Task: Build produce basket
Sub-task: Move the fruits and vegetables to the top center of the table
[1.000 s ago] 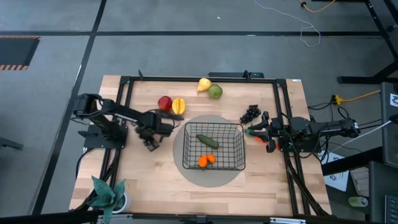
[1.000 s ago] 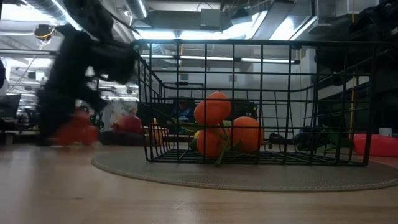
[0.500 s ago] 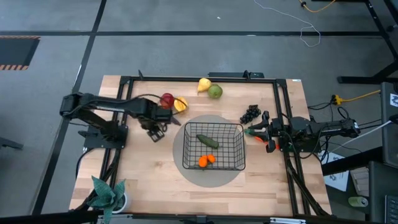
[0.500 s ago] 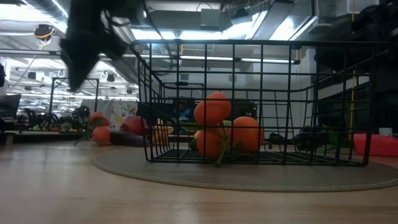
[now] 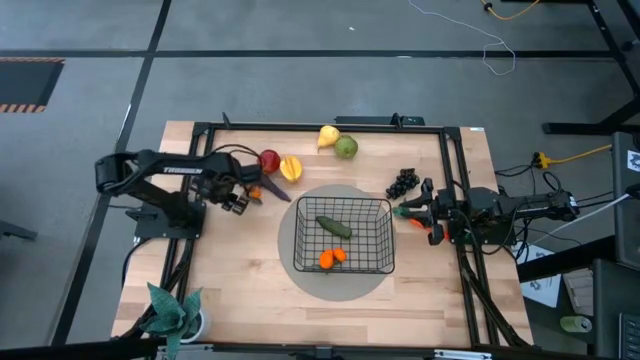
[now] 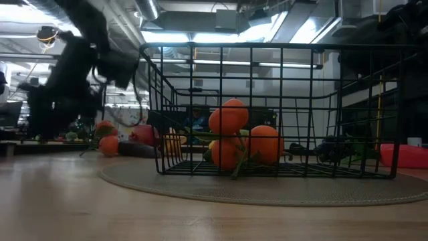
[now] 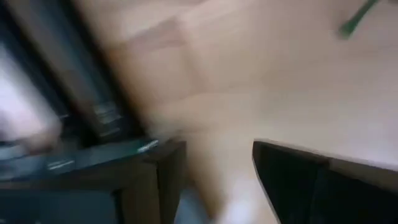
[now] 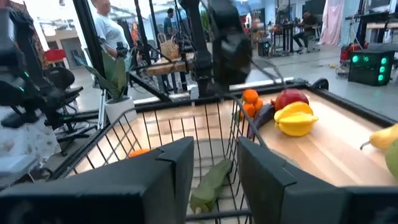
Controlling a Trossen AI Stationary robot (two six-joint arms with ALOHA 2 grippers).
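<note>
The basket (image 5: 343, 236) sits on a round mat (image 5: 300, 280) at the table's centre, long axis across the table, holding a cucumber (image 5: 333, 227) lying diagonally and small oranges (image 5: 331, 258). The left gripper (image 5: 234, 202) hovers well to its left, beside the red apple (image 5: 270, 160), fingers apart and empty. The right gripper (image 5: 402, 211) waits just right of the basket, fingers partly apart, empty.
</note>
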